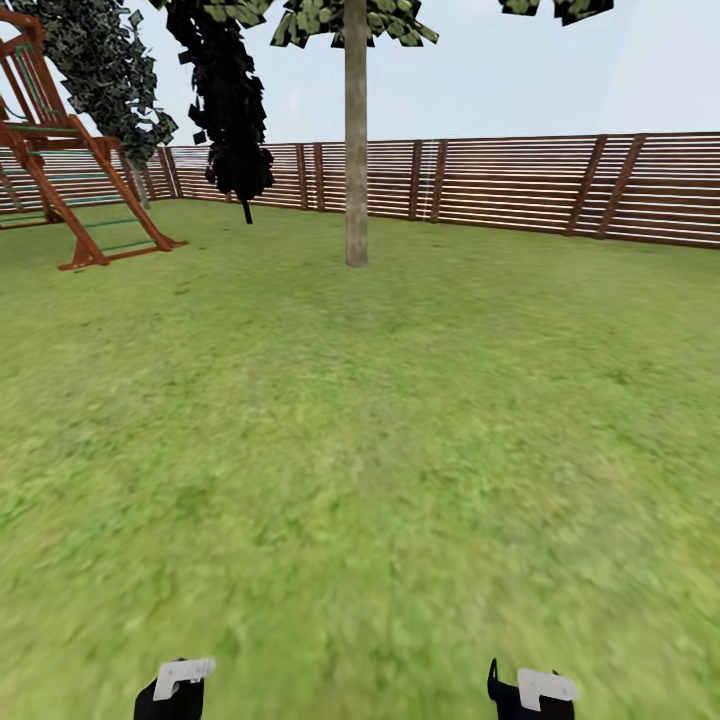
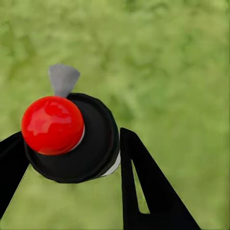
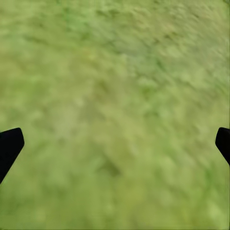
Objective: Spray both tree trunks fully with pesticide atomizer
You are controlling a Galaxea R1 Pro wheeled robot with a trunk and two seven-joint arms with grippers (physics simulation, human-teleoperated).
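The left gripper (image 2: 72, 158) has its fingers (image 2: 143, 187) closed around the pesticide atomizer (image 2: 72, 139), whose red knob and grey nozzle show above the lawn (image 1: 400, 450). The right gripper (image 3: 115, 143) holds nothing, fingers spread wide. Ahead, a tree trunk (image 1: 356, 150) stands near the fence (image 1: 520, 185); a wooden play frame (image 1: 70, 170) is by the lawn's far left corner.

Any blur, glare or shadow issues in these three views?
Head view: lawn smeared and soft up close, fence sharper, flat light, no cast shadow under the tree trunk. Left wrist view: atomizer crisp between the left gripper's fingers, white glare on its red cap, grass blurred. Right wrist view: grass blurred, streaky; right gripper's fingertips at the edges.
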